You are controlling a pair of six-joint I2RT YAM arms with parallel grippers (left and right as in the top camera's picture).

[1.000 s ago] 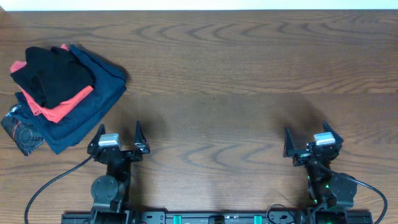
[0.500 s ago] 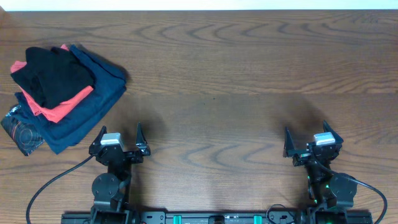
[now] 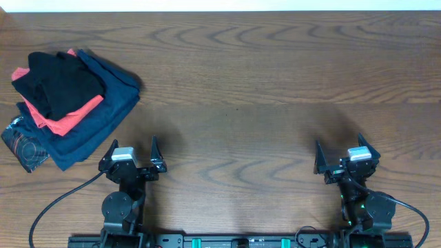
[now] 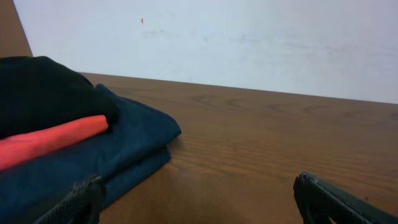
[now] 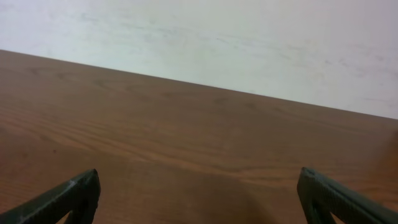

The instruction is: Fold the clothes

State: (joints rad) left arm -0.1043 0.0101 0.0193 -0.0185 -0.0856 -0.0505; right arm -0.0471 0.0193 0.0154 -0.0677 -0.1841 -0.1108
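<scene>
The black T-shirt [image 3: 58, 84] lies folded on top of a pile at the table's far left; no logo shows. It appears at the left edge of the left wrist view [image 4: 43, 93]. My left gripper [image 3: 131, 153] is open and empty near the front edge, just right of and below the pile, its fingertips low in its own view [image 4: 199, 199]. My right gripper [image 3: 339, 153] is open and empty at the front right, over bare wood [image 5: 199, 196].
Under the black shirt lie a coral-red folded garment [image 3: 65, 118] and a navy-blue folded garment [image 3: 103, 114], seen too in the left wrist view [image 4: 124, 149]. A dark printed garment [image 3: 21, 145] sticks out at the pile's lower left. A white wall [image 5: 217, 43] stands behind the table.
</scene>
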